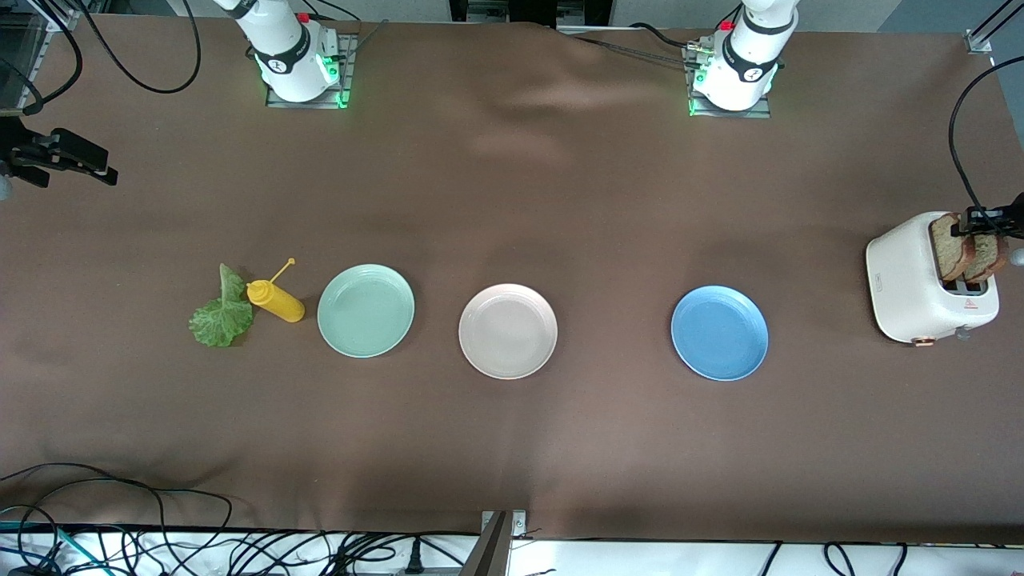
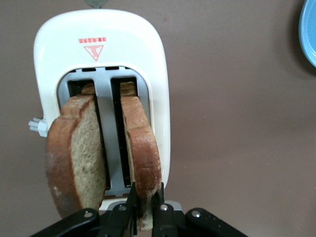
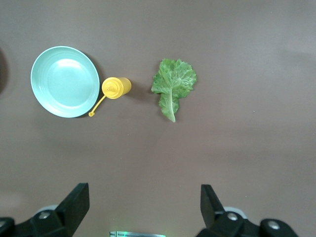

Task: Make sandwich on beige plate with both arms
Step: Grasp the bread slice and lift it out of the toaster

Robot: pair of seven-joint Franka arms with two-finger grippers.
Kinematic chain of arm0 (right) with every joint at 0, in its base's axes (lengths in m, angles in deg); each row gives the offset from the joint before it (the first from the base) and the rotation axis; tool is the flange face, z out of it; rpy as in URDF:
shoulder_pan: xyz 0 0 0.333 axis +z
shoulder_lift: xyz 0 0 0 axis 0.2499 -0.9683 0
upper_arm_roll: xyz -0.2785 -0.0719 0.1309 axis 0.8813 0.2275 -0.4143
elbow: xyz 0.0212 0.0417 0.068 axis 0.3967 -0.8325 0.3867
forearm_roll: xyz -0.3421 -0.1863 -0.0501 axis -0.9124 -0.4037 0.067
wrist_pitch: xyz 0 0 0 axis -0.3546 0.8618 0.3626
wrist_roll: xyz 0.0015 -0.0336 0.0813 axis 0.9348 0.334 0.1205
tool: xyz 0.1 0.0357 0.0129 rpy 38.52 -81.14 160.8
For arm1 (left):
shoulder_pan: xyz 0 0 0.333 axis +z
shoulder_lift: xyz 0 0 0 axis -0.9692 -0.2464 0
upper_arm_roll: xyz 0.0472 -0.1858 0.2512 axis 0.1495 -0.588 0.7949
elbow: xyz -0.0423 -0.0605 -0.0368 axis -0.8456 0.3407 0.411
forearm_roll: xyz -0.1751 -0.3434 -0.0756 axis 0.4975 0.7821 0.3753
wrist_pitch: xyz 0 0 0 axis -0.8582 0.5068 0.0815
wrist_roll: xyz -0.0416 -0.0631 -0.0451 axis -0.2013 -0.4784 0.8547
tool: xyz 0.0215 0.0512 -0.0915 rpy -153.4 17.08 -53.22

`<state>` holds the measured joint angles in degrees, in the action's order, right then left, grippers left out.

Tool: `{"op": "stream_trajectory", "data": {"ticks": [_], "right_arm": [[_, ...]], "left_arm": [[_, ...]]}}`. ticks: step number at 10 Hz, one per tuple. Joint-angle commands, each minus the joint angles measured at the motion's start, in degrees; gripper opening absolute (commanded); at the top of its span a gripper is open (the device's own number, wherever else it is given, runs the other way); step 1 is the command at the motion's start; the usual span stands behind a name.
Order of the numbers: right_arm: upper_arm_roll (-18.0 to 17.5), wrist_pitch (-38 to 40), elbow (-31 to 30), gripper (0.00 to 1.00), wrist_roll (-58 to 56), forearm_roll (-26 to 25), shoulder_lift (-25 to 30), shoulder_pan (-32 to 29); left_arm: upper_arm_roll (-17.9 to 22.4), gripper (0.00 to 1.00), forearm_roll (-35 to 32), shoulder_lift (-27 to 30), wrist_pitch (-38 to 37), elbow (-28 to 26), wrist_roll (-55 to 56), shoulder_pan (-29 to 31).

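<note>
Two brown bread slices stand in a white toaster (image 1: 908,280) (image 2: 98,29) at the left arm's end of the table. My left gripper (image 1: 972,222) (image 2: 146,192) is over the toaster, shut on the top edge of the slice (image 1: 952,252) (image 2: 140,143) that is closer to the plates. The other slice (image 1: 988,258) (image 2: 74,153) stands free in its slot. The beige plate (image 1: 508,330) sits bare mid-table. A green lettuce leaf (image 1: 220,316) (image 3: 173,84) lies flat toward the right arm's end. My right gripper (image 3: 143,197) waits open, high above the cloth, holding nothing.
A mint-green plate (image 1: 366,310) (image 3: 64,81) and a yellow squeeze bottle (image 1: 276,302) (image 3: 116,87) standing upright are between the lettuce and the beige plate. A blue plate (image 1: 719,332) (image 2: 310,29) sits between the beige plate and the toaster.
</note>
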<state>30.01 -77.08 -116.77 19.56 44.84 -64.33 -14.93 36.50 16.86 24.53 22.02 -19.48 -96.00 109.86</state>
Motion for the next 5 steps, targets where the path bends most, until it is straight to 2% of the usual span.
{"op": "stream_trajectory", "data": {"ticks": [1,3,5], "right_arm": [[-0.21,-0.13,0.46,1.00,0.47,-0.37,-0.06,0.01],[-0.21,-0.13,0.46,1.00,0.47,-0.37,-0.06,0.01],[-0.12,-0.31,0.46,1.00,0.47,-0.46,-0.14,0.01]], "left_arm": [[-0.63,0.00,2.11,-0.10,-9.80,6.72,-1.45,0.59],[-0.80,0.00,6.67,-0.10,-20.69,13.74,-0.75,0.42],[-0.98,0.00,12.65,0.16,-25.39,15.53,2.22,0.24]]}}
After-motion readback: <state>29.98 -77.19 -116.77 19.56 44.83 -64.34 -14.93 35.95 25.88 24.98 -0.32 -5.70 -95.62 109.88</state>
